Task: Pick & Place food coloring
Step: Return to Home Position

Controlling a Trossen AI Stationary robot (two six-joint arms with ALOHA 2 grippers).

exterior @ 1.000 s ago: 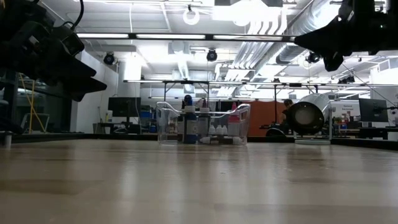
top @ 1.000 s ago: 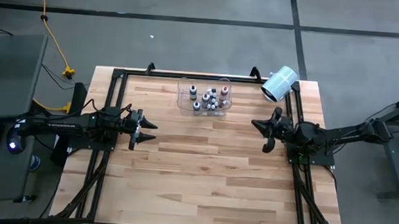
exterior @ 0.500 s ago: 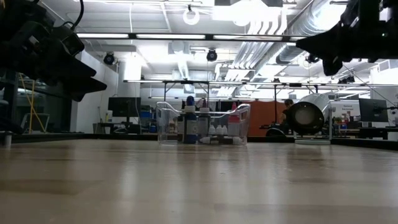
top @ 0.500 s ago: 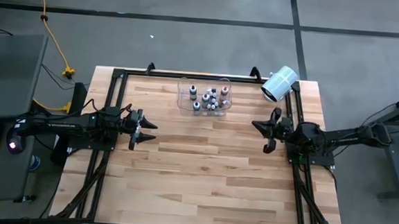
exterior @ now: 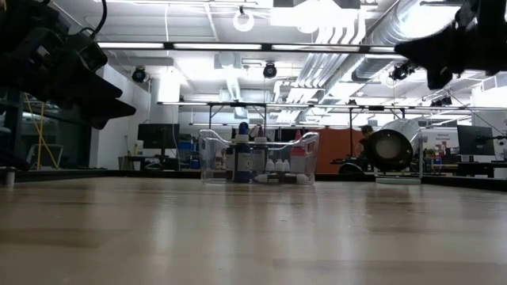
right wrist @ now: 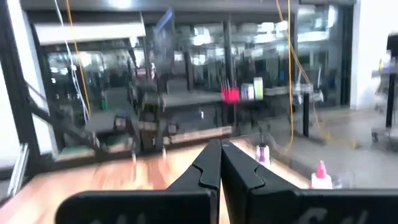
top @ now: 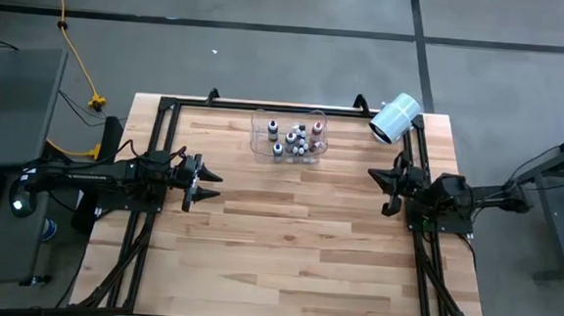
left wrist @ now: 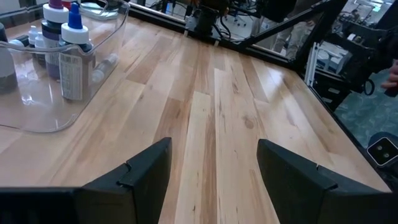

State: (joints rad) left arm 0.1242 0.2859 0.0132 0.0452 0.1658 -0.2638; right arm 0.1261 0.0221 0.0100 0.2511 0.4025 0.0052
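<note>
- High view: I am seeing the food coloring bottles (top: 292, 139) gathered inside the clear bin (top: 256, 143), which is sitting at the middle of the far edge of the desk (top: 286, 256). No bottle is lying loose on the boards.
- The left claw (top: 210, 183) is hovering at the left side and the right claw (top: 383, 184) at the right side, both well apart from the bin. The bin is lying between them, forward of both; the left one is looking marginally nearer. A light-blue container (top: 395, 118) is resting at the far right corner.
- Low view: most bottles are standing upright, long axis vertical, with a few small ones lying on the bin floor. Both arms are hanging high above the desk.
- Left wrist view: the left claw is holding its fingers (left wrist: 146, 171) spread, with nothing between them; the bin is showing off to one side.
- Right wrist view: the right claw is showing its fingers (right wrist: 208, 165) pressed together, empty.
- Judgement: I am reading the placing as complete; only parking the arms clear of the bin appears to remain.
</note>
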